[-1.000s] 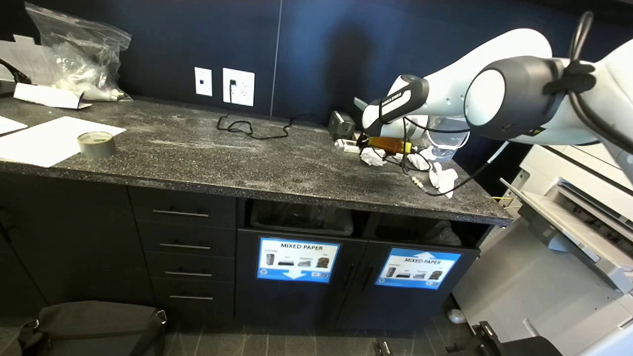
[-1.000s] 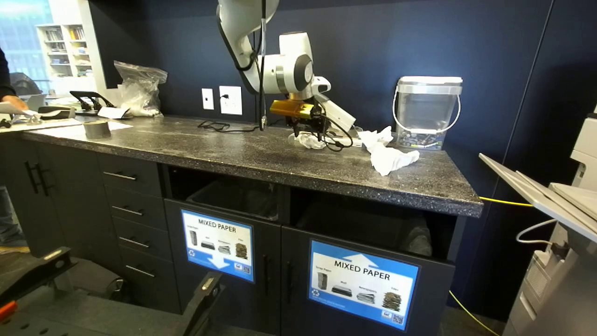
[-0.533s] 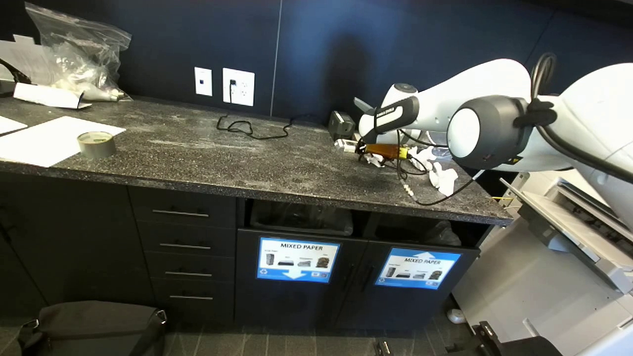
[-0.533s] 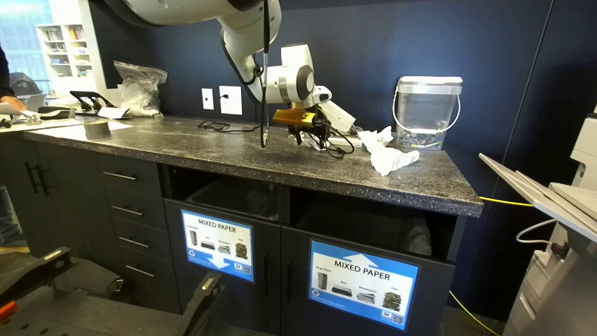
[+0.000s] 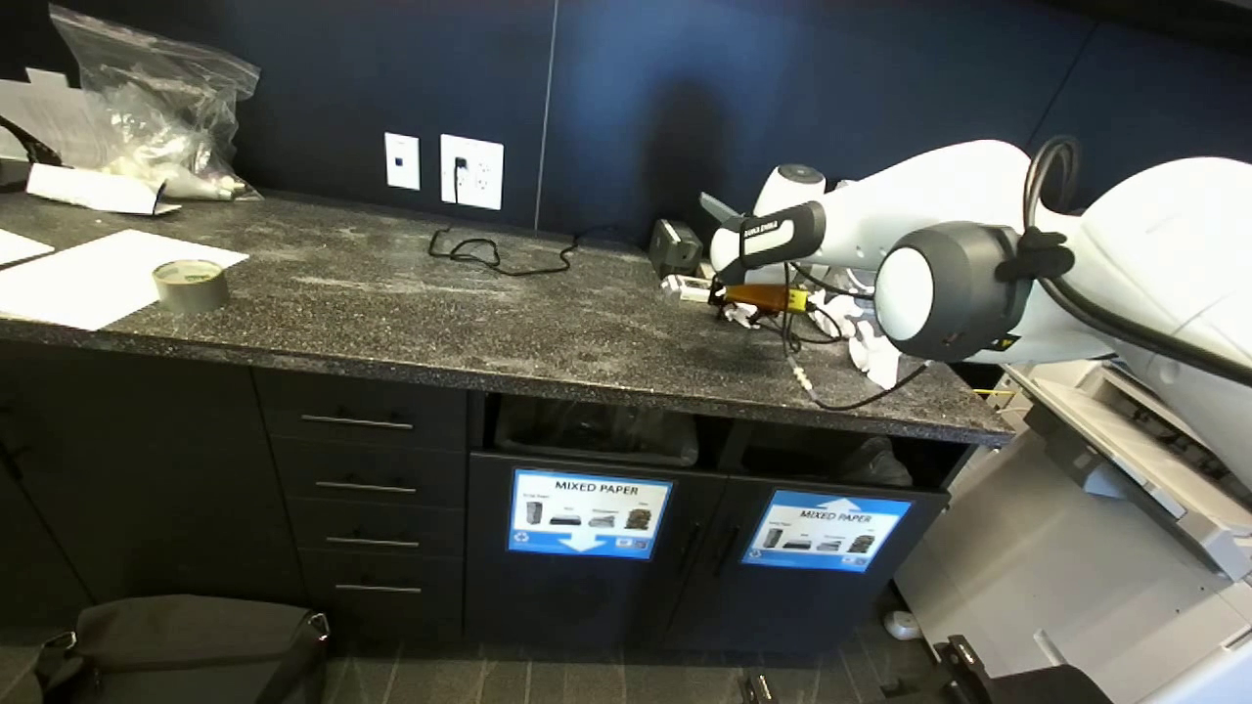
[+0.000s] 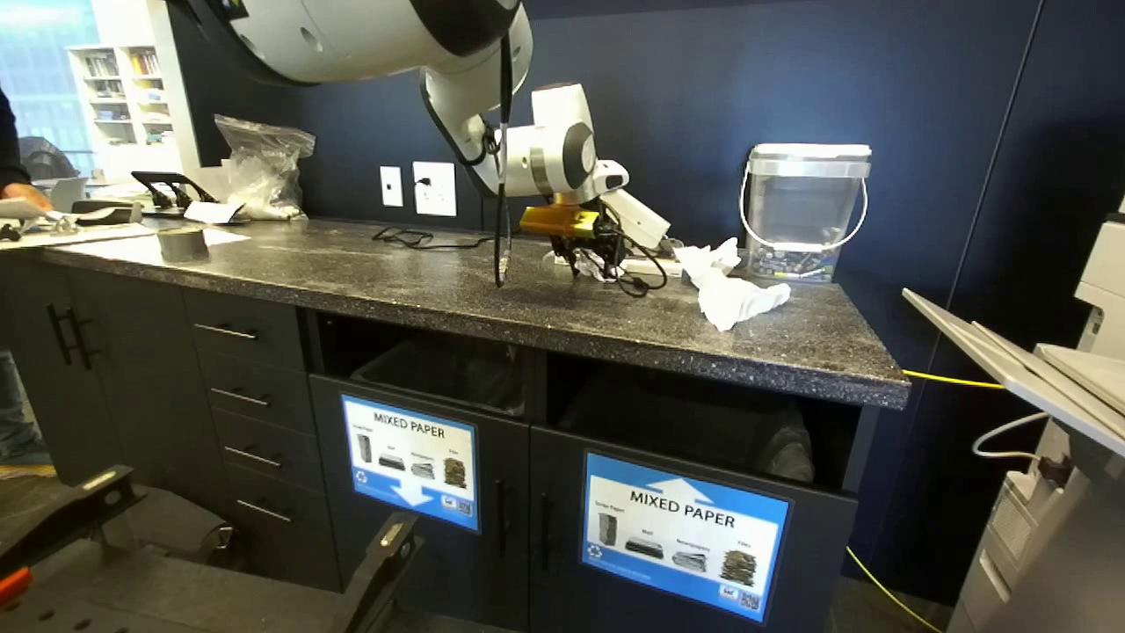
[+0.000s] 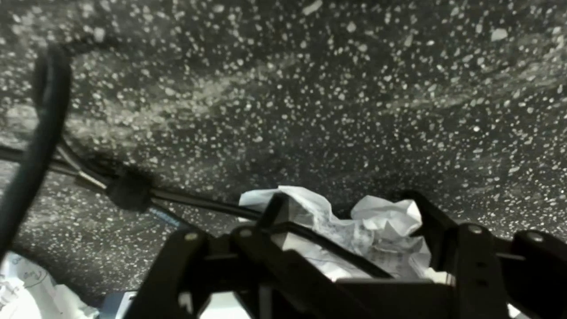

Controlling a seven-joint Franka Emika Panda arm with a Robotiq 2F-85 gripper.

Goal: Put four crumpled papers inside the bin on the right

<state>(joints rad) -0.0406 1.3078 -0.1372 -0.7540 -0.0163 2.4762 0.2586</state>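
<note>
White crumpled papers lie at the counter's right part. One crumpled paper sits between the spread fingers of my gripper in the wrist view; it also shows under the gripper in an exterior view. The left finger crosses in front of it and the right finger stands at its edge. Two more crumpled papers, a near one and one behind it, lie to the right. Another part of a paper shows at lower left. The right bin stands in the right cabinet opening, mostly dark.
A clear bucket with a handle stands behind the papers. A grey device stands by the wall. A loose black cable runs beside the gripper. The counter's front edge hangs over the bin openings. A printer is at right.
My gripper has come down over the nearest crumpled paper. The arm's upper links have lowered. The papers look unmoved.
</note>
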